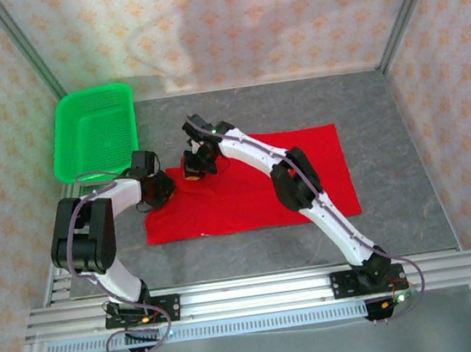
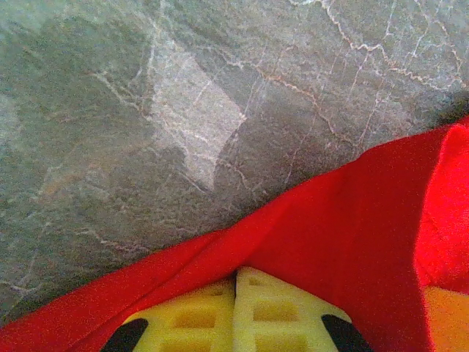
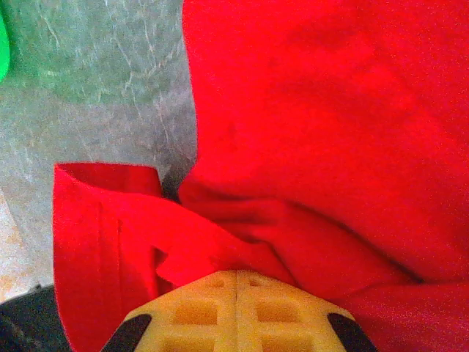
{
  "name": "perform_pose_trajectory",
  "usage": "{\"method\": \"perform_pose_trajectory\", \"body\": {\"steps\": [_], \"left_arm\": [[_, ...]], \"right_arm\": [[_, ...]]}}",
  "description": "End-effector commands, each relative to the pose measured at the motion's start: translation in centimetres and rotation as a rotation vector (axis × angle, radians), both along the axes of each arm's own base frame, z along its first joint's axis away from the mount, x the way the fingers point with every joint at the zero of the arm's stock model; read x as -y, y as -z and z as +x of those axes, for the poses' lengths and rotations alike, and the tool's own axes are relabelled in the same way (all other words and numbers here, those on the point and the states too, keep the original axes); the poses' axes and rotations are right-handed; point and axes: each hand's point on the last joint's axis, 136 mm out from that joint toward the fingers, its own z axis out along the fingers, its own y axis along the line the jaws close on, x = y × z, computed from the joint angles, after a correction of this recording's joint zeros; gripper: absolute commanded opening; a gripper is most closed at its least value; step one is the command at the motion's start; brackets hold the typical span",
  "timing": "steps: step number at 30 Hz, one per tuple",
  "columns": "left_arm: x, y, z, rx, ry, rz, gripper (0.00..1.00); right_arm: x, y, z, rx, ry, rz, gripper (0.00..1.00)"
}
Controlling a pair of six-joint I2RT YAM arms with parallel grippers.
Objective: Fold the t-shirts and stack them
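Note:
The red t-shirt (image 1: pixel 231 207) lies spread out on the grey table, its left part bunched up. My left gripper (image 1: pixel 161 194) sits at the shirt's left edge. In the left wrist view its yellow fingers (image 2: pixel 236 273) are pressed together, with a fold of the red t-shirt (image 2: pixel 352 220) pinched at their tips. My right gripper (image 1: pixel 192 166) is at the shirt's far left corner. In the right wrist view the right gripper (image 3: pixel 237 273) is shut on a crumpled fold of the t-shirt (image 3: pixel 330 110), beside a turned-over hem (image 3: pixel 95 220).
A green mesh basket (image 1: pixel 94 92) stands at the back left, close to both grippers; its edge (image 3: pixel 3 44) shows in the right wrist view. Bare grey table (image 1: pixel 385 122) lies right of the shirt and in front of it. Patterned walls enclose the table.

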Motion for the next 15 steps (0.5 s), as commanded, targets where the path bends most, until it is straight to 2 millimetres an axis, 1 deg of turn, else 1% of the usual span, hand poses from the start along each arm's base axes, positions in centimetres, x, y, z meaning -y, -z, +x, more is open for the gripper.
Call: {"method": "perform_pose_trajectory", "body": {"steps": [1,4,6,11,13,14,15], "left_arm": [[-1.7,4.8,-6.1,-0.268,-0.009,0.083,0.01],[-1.7,4.8,-6.1,-0.269,-0.009,0.084,0.01],[-1.7,4.8,-6.1,-0.270,-0.008,0.084,0.01],[-1.7,4.8,-5.9,-0.271,-0.007,0.086,0.01],[-1.8,4.7,-5.9,-0.273,-0.010,0.087,0.01],[-1.8,4.6,-5.8,-0.271,-0.008,0.085,0.01],[-1.7,4.5,-5.7,-0.267,-0.006,0.081,0.01]], "right_arm": [[0.6,-4.1,3.7,0.118,0.107,0.047,0.00],[1.5,-4.9,5.1,0.144,0.158,0.046,0.00],[1.9,-4.8,5.6,0.138,0.178,0.046,0.00],[2.7,-4.1,6.1,0.123,0.193,0.027,0.00],[2.1,-5.0,5.9,0.132,0.158,0.070,0.00],[1.7,-5.6,5.5,0.131,0.126,0.094,0.04],[1.8,-5.7,5.2,0.135,0.103,0.090,0.14]]}}
